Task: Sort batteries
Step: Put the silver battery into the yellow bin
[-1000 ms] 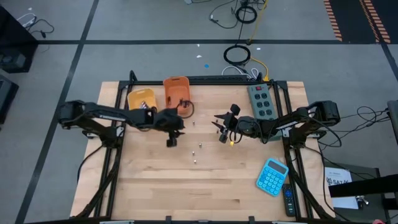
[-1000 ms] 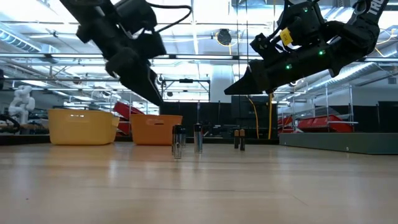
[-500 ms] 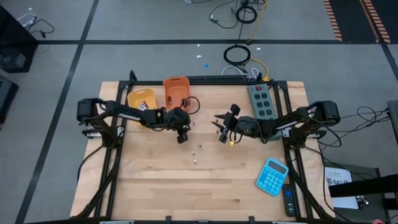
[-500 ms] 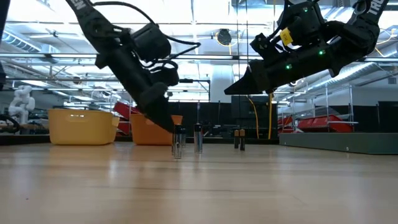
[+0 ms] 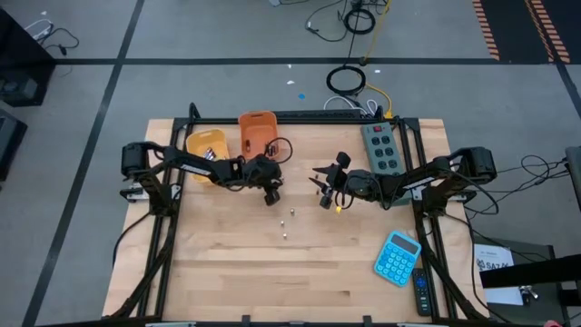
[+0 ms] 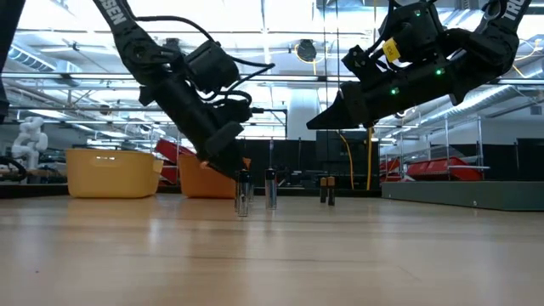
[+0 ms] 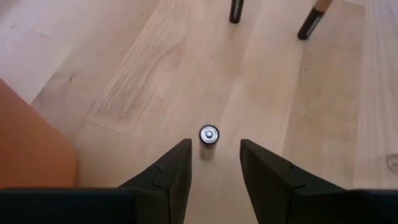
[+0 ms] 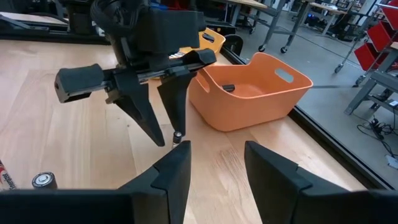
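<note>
Beside the orange bin (image 5: 257, 131), the left claw (image 7: 214, 163) hung spread around an upright silvery battery (image 7: 208, 142), which an off-centre closing finger could topple; the right claw (image 8: 216, 163) waited open.

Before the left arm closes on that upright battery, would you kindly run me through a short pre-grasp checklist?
1. Left gripper fingers open: ok.
2. Upright battery standing, centred ahead of the gap: ok.
3. Fingers low enough to straddle it: cannot tell; low view shows the tips just above it.
4. Orange bin clear of the fingers: ok, beside but apart.
5. Right gripper out of the way: ok, raised, off to the side.
6. Two dark batteries beyond, out of the closing path: ok.
</note>
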You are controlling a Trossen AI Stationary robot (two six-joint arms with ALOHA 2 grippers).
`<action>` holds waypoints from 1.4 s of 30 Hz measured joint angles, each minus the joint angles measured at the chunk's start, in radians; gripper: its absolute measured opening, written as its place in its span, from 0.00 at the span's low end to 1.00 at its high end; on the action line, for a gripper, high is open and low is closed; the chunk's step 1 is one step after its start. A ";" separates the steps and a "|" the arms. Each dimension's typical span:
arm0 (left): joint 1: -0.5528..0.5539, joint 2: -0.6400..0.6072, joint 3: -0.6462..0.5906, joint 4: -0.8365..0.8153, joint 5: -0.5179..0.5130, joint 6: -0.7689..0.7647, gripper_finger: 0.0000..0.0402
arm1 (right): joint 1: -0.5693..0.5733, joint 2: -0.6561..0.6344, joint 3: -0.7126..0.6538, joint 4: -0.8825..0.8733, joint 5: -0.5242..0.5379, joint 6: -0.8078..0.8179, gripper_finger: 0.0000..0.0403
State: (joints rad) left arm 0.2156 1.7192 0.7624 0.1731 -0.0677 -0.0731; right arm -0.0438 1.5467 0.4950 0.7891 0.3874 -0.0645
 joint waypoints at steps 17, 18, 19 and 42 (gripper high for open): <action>-0.006 0.072 0.000 0.111 -0.020 0.016 0.12 | 0.000 0.000 0.000 0.000 0.000 -0.003 0.35; -0.010 0.072 0.000 0.112 -0.019 0.027 0.08 | 0.000 0.000 0.000 0.000 0.000 -0.003 0.35; -0.013 0.072 0.000 0.113 -0.019 0.030 0.08 | 0.000 0.000 0.000 0.000 0.000 -0.003 0.35; 0.057 -0.544 0.000 -0.748 -0.463 -0.279 0.08 | 0.000 0.000 0.000 -0.013 0.000 0.004 0.35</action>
State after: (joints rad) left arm 0.2722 1.1748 0.7624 -0.5752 -0.5302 -0.3516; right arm -0.0441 1.5467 0.4950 0.7765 0.3870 -0.0608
